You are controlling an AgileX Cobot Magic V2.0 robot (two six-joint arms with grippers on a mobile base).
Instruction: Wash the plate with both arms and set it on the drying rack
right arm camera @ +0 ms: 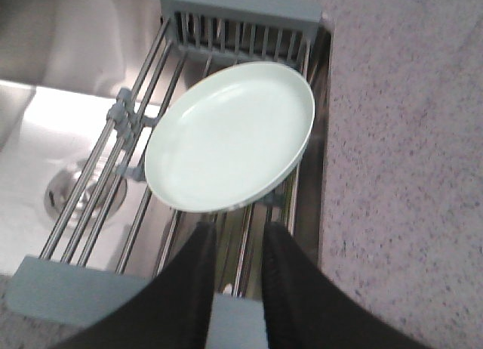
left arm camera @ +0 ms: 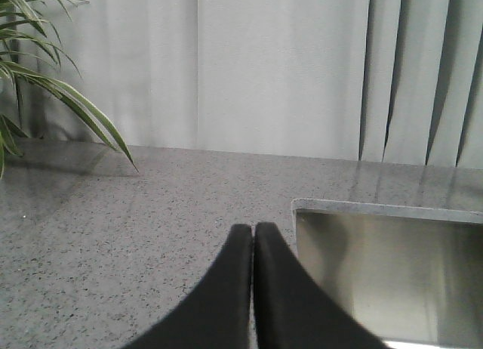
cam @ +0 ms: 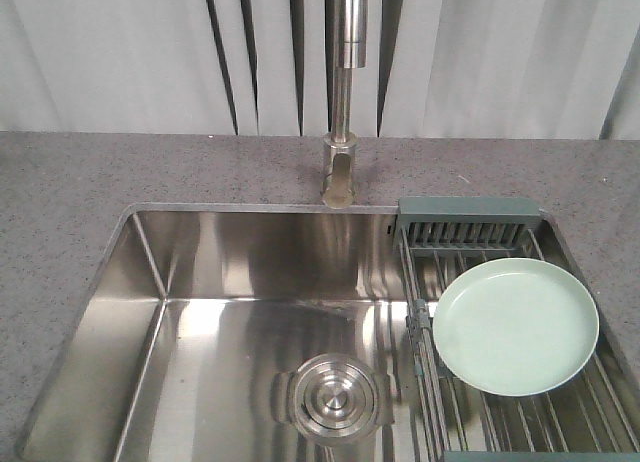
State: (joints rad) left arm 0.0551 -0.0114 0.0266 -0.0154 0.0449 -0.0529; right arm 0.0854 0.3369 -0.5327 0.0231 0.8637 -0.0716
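the plate (cam: pixel 515 326) lies flat on the bars of the drying rack (cam: pixel 467 220), right way up, over the right end of the sink (cam: pixel 250 312). its near rim hangs just past the rack's left rails in the front view. the rack's slotted end section sits against the back wall of the sink, and its near end is cut off by the bottom of the frame. the tap (cam: pixel 343 92) rises behind the sink, its top out of shot. the drain cover (cam: pixel 333 394) sits low in the basin, just above the bottom edge.

neither arm shows in the front view. from the left wrist, the left gripper (left arm camera: pixel 252 232) has its two black fingers pressed together with nothing between them, above the speckled counter (left arm camera: pixel 151 213) beside the sink's corner; plant leaves (left arm camera: pixel 45 77) poke in at the left, mostly cropped. from the right wrist, the right gripper (right arm camera: pixel 240 234) sits above the rack's near end with a narrow gap between its fingers, nothing held, tips just short of the plate's edge (right arm camera: pixel 230 137). that view is soft and blurred, so whether a tip touches the rim is hard to make out.
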